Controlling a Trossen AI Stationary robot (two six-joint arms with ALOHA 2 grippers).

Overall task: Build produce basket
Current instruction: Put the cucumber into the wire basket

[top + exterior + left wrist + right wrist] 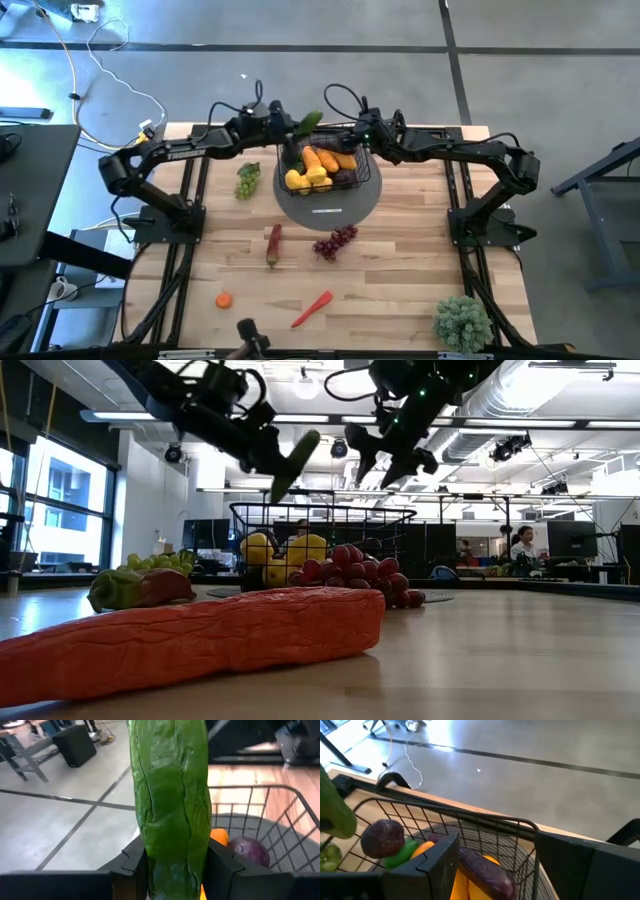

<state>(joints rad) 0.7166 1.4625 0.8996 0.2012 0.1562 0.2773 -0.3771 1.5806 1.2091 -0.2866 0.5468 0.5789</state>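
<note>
The black wire basket (325,172) stands on the grey round mat (330,203) and holds lemons, carrots and a purple eggplant (485,869). My left gripper (292,124) is shut on a green cucumber (309,122) above the basket's far rim (260,788). My right gripper (360,136) is open and hovers over the basket's far right part, its fingers (437,862) standing above the eggplant. On the table lie green grapes (246,180), purple grapes (335,241) and a red chilli (311,309). My left gripper pinches the cucumber (170,845) between its two fingers (132,862), across its length, near one end. Most of the cucumber sticks out beyond the fingers. It is lifted clear and slants upward above the basket (293,463).
A red and green vegetable (273,243) and a small orange piece (224,299) lie on the near half of the table. A bushy potted plant (462,322) stands at the near right corner. Bare wood lies to the right of the mat.
</note>
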